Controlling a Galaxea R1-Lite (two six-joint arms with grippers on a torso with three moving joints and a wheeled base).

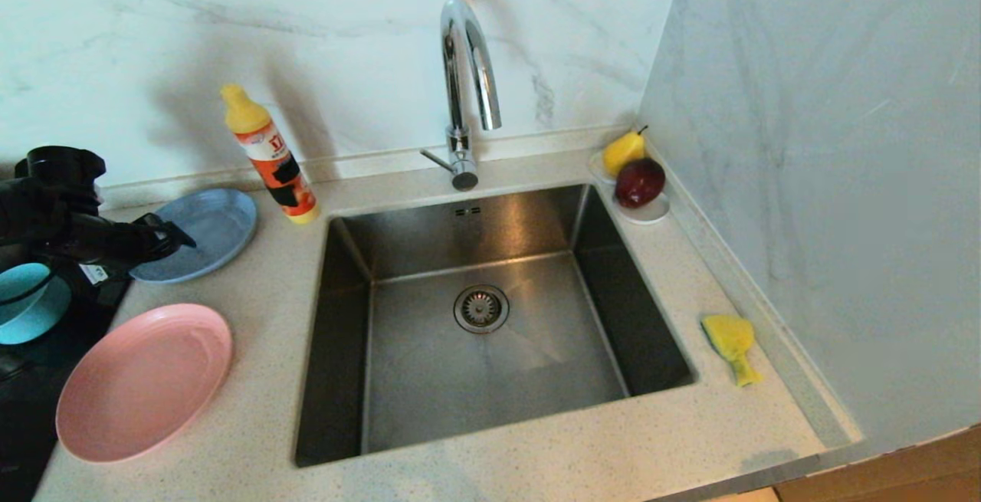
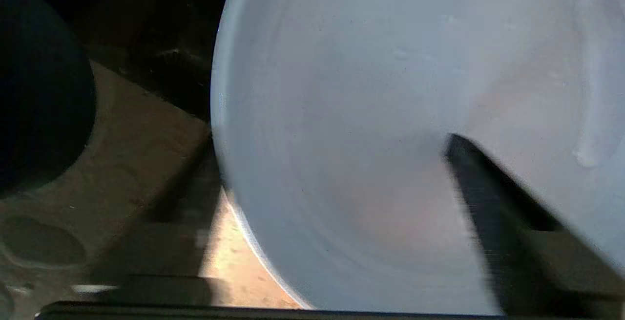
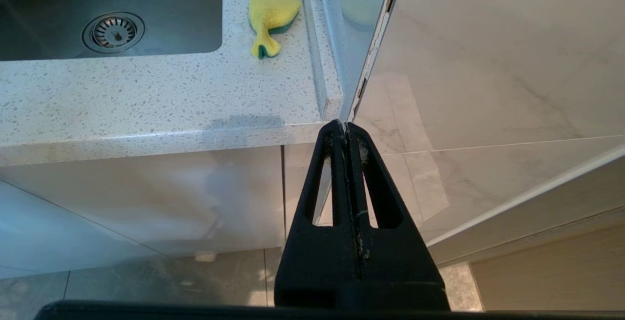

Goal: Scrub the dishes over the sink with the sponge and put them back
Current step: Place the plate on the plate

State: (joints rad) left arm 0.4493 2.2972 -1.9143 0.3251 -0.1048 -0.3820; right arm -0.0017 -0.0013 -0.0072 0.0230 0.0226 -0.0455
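Left gripper (image 1: pixel 172 235) parted over blue plate (image 1: pixel 203 232) rim at 9 o'clock of sink (image 1: pixel 337 349); shallow bite, slip risked. Right gripper (image 3: pixel 345 129) closed, empty.

Light-blue plate (image 2: pixel 371 129) filling most of frame, seen from close range, rim curving along one side. One dark finger (image 2: pixel 493 202) lying across plate surface, blurred. Second finger not identifiable. Tan table (image 2: pixel 146 139) beside plate rim, crossed by dark shadows. Large dark rounded shape (image 2: pixel 39 90) at frame edge, unidentifiable.

Brushed-steel sink (image 1: pixel 490 379), glossy chrome tap (image 1: pixel 469 65), speckled stone counter (image 1: pixel 674 441).
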